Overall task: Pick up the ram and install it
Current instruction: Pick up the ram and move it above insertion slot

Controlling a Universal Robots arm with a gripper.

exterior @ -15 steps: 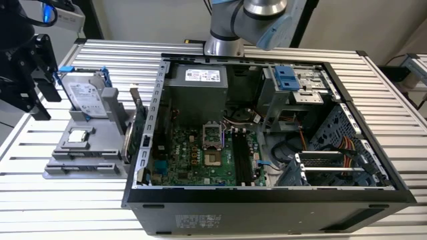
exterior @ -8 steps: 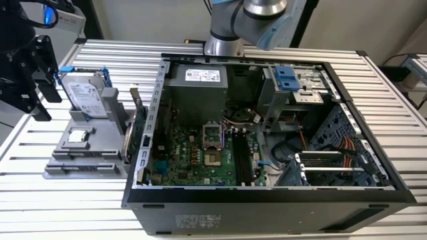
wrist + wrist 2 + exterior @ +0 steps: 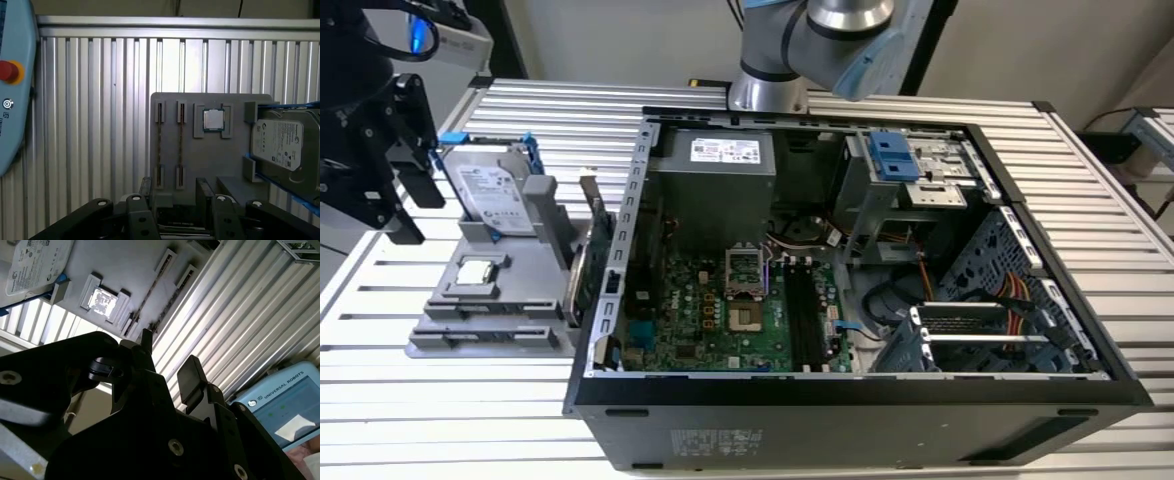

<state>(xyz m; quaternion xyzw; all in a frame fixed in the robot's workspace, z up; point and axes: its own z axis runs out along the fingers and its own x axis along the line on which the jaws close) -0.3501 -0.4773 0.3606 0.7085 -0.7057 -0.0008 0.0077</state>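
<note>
I have the gripper (image 3: 167, 357) spread wide with nothing between its fingers. It hangs above the table (image 3: 547, 110) at the exterior view's left, well apart from the open computer case (image 3: 854, 410). The ram (image 3: 180, 145) stands on edge in a slot of the grey holder tray (image 3: 215, 165). A second stick (image 3: 160, 145) sits just beside it in the neighbouring slot, and I cannot tell which one is meant. The ram lies below and ahead of the gripper, at the tray's end away from the hard drive (image 3: 282, 145), with the processor chip (image 3: 214, 120) between them. Its long axis runs along the exterior view's left-right. In the first wrist view the gripper's opening line crosses that axis, so I judge it squared to the thin faces but not yet down on the stick.
</note>
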